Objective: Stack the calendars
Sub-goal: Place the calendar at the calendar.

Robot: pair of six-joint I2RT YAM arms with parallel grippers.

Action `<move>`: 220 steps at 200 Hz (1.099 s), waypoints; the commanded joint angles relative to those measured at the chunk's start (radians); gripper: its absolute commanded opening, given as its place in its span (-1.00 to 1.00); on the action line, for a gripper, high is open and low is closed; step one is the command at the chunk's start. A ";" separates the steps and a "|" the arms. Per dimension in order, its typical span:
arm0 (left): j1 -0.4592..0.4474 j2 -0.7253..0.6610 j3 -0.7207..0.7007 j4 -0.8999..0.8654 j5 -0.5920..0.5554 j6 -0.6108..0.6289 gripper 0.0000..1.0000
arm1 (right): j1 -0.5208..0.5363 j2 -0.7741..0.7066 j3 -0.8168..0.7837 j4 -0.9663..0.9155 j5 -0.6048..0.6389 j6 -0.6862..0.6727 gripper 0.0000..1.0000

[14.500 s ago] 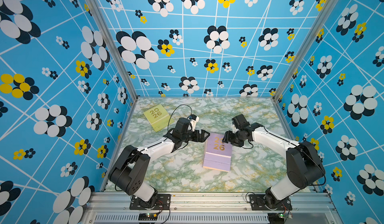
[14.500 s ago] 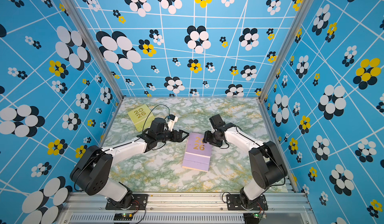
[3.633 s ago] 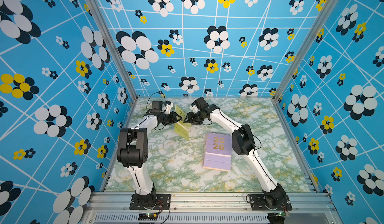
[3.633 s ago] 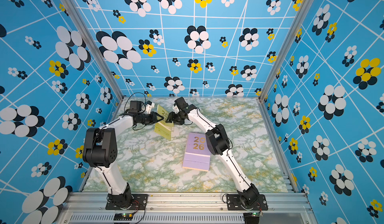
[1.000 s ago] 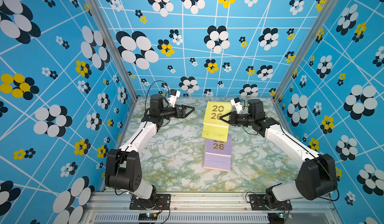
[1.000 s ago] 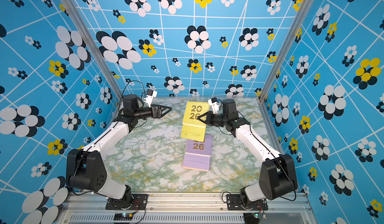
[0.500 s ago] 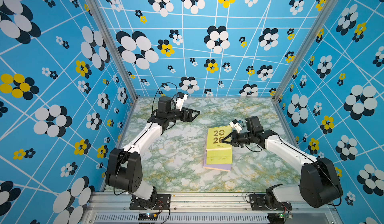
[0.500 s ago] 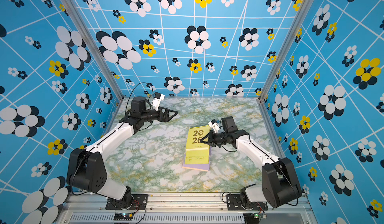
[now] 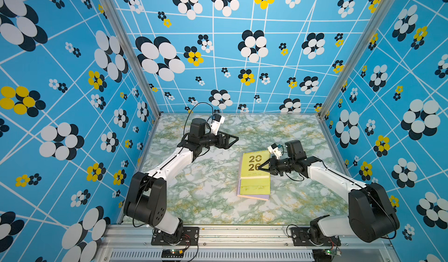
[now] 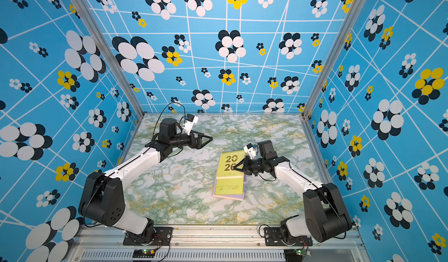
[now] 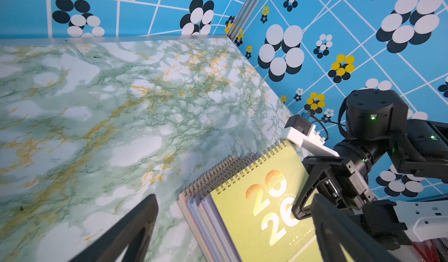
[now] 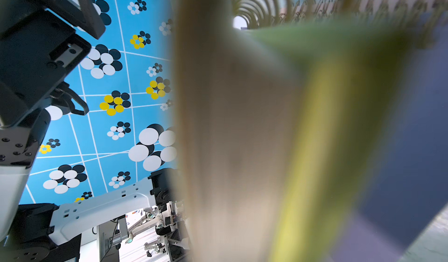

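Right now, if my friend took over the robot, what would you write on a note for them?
Left gripper: open, empty, hovering over the table, back and to the left of the pile.
Right gripper: shut on the right edge of the yellow-green calendar.
Calendars: every one in view is in one stack mid-table, yellow-green on top, lilac and peach edges below.
Done: the top calendar is on the stack.
Left: open the right gripper, pull back, and probably square up the fanned edges.

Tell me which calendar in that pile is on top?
The yellow-green spiral-bound calendar with gold 2026; the lilac and peach calendars show only edges beneath.
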 commanded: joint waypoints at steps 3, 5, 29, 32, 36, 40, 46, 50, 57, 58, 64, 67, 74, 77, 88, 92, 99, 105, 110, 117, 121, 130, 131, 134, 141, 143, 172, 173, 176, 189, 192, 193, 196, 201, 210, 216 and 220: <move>-0.019 0.006 -0.029 0.092 0.042 -0.042 0.99 | -0.004 0.016 -0.012 0.039 -0.011 0.004 -1.00; -0.022 0.006 -0.028 0.093 0.042 -0.040 0.99 | -0.005 0.016 -0.012 0.035 -0.009 0.002 -1.00; -0.058 0.014 -0.015 0.031 0.005 0.007 0.99 | -0.004 0.025 -0.012 0.004 0.015 -0.017 -1.00; -0.063 0.015 -0.014 0.027 0.001 0.010 0.99 | -0.006 0.027 -0.013 0.002 0.017 -0.017 -1.00; -0.068 0.015 -0.013 0.022 -0.004 0.015 0.99 | -0.005 0.028 -0.012 -0.002 0.020 -0.020 -1.00; -0.073 0.016 -0.014 0.018 -0.006 0.018 0.99 | -0.005 0.029 -0.011 -0.009 0.025 -0.023 -1.00; -0.078 0.017 -0.014 0.016 -0.011 0.018 0.99 | -0.005 0.030 -0.011 -0.017 0.034 -0.027 -1.00; -0.082 0.018 -0.015 0.014 -0.014 0.019 0.99 | -0.005 0.030 -0.010 -0.025 0.041 -0.031 -1.00; -0.088 0.018 -0.019 0.015 -0.019 0.019 0.99 | -0.004 0.031 -0.009 -0.035 0.051 -0.037 -1.00; -0.089 0.018 -0.020 0.016 -0.019 0.020 0.99 | -0.004 0.031 -0.009 -0.035 0.052 -0.037 -1.00; -0.095 0.017 -0.025 0.022 -0.020 0.016 0.99 | -0.004 0.031 -0.010 -0.036 0.057 -0.037 -1.00; -0.097 0.017 -0.028 0.028 -0.020 0.012 0.99 | -0.004 0.031 -0.012 -0.039 0.061 -0.038 -1.00; -0.106 0.017 -0.035 0.042 -0.017 0.005 0.99 | -0.005 0.031 -0.012 -0.044 0.068 -0.039 -1.00; -0.111 0.018 -0.038 0.044 -0.015 0.002 0.99 | -0.004 0.033 -0.013 -0.044 0.070 -0.040 -1.00; -0.129 0.018 -0.048 0.071 -0.006 -0.012 0.99 | -0.004 0.033 -0.014 -0.050 0.080 -0.043 -1.00; -0.137 0.020 -0.052 0.083 -0.001 -0.019 0.99 | -0.005 0.034 -0.014 -0.054 0.084 -0.044 -1.00; -0.148 0.026 -0.061 0.103 0.008 -0.031 0.99 | -0.004 0.035 -0.014 -0.060 0.090 -0.047 -1.00; -0.157 0.031 -0.069 0.124 0.017 -0.047 0.99 | -0.006 0.035 -0.012 -0.066 0.096 -0.049 -1.00; -0.163 0.037 -0.078 0.147 0.028 -0.062 0.99 | -0.005 0.036 -0.012 -0.072 0.102 -0.052 -1.00; -0.174 0.045 -0.089 0.177 0.044 -0.080 0.99 | -0.006 0.036 -0.012 -0.076 0.107 -0.053 -1.00; -0.180 0.050 -0.095 0.191 0.049 -0.087 0.99 | -0.006 0.034 -0.011 -0.079 0.114 -0.052 -1.00; -0.199 0.058 -0.105 0.211 0.053 -0.098 0.99 | -0.006 0.033 -0.010 -0.093 0.130 -0.057 -1.00; -0.201 0.059 -0.105 0.211 0.053 -0.098 0.99 | -0.006 0.033 -0.009 -0.095 0.130 -0.058 -1.00; -0.207 0.061 -0.107 0.213 0.053 -0.098 0.99 | -0.006 0.031 -0.008 -0.100 0.137 -0.060 -1.00; -0.222 0.066 -0.110 0.210 0.043 -0.099 0.99 | -0.006 0.030 -0.006 -0.114 0.149 -0.063 -1.00; -0.226 0.067 -0.110 0.208 0.039 -0.100 0.99 | -0.006 0.029 -0.006 -0.116 0.152 -0.065 -0.99; -0.270 0.062 -0.144 0.208 -0.009 -0.104 0.99 | -0.006 0.022 -0.008 -0.136 0.180 -0.065 -0.91; -0.271 0.062 -0.145 0.209 -0.010 -0.103 0.99 | -0.006 0.022 -0.008 -0.137 0.181 -0.065 -0.90; -0.275 0.062 -0.149 0.212 -0.013 -0.105 0.99 | -0.006 0.022 -0.009 -0.138 0.183 -0.064 -0.90; -0.291 0.063 -0.160 0.212 -0.024 -0.109 0.99 | -0.006 0.025 -0.012 -0.136 0.190 -0.065 -0.87; -0.295 0.063 -0.162 0.215 -0.027 -0.109 0.99 | -0.006 0.026 -0.013 -0.137 0.192 -0.065 -0.87; -0.296 0.064 -0.163 0.216 -0.028 -0.110 0.99 | -0.006 0.027 -0.013 -0.137 0.192 -0.065 -0.87; -0.299 0.065 -0.167 0.218 -0.030 -0.111 0.99 | -0.006 0.028 -0.013 -0.138 0.192 -0.065 -0.86; -0.305 0.067 -0.171 0.224 -0.033 -0.114 0.99 | -0.006 0.031 -0.013 -0.137 0.194 -0.065 -0.86; -0.315 0.073 -0.178 0.229 -0.038 -0.119 0.99 | -0.006 0.034 -0.016 -0.135 0.195 -0.064 -0.86; -0.321 0.078 -0.181 0.236 -0.040 -0.124 0.99 | -0.006 0.035 -0.016 -0.138 0.199 -0.065 -0.86; -0.324 0.081 -0.183 0.241 -0.042 -0.126 0.99 | -0.006 0.035 -0.016 -0.140 0.201 -0.065 -0.86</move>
